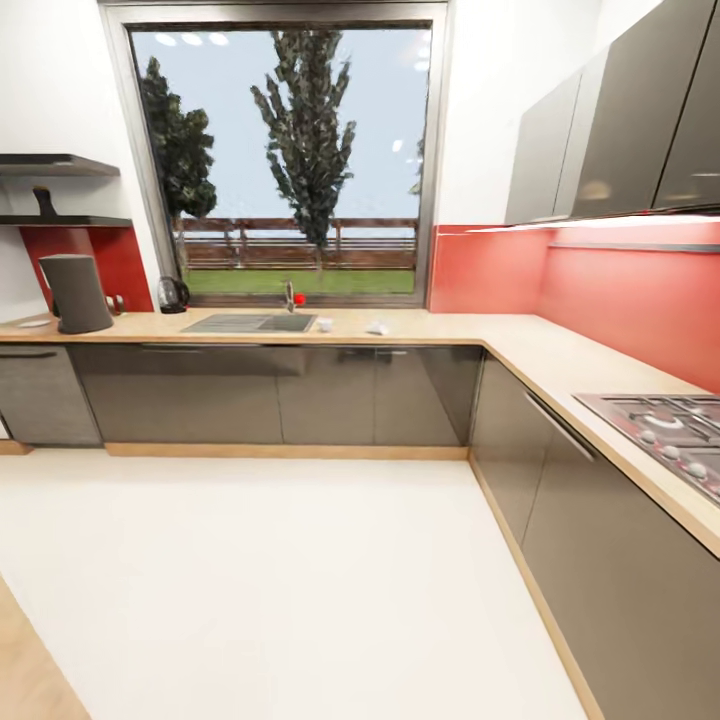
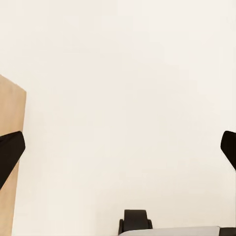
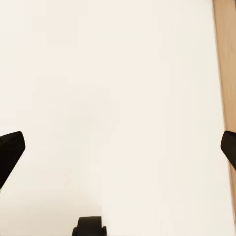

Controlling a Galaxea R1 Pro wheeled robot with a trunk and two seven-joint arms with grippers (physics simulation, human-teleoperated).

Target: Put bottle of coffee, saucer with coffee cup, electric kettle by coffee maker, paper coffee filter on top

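Note:
The coffee maker (image 1: 75, 292) stands at the left end of the kitchen countertop (image 1: 440, 326). Above it, the bottle of coffee (image 1: 44, 202) sits on the kitchen shelf (image 1: 70, 221). The electric kettle (image 1: 172, 294) stands by the window, right of the machine. A flat white thing, probably the saucer (image 1: 35, 323), lies left of the machine. Right of the sink sit a small white cup (image 1: 324, 324) and a white piece, likely the paper coffee filter (image 1: 377, 327). My left gripper (image 2: 118, 152) and right gripper (image 3: 118, 150) are open, holding nothing, over white floor.
An inset sink (image 1: 250, 322) with a tap lies under the window. The counter turns along the right wall, carrying a hob (image 1: 665, 425) below dark wall cabinets (image 1: 620, 120). A thicker shelf (image 1: 55, 165) hangs above the thin one. White floor (image 1: 280, 580) stretches between me and the counter.

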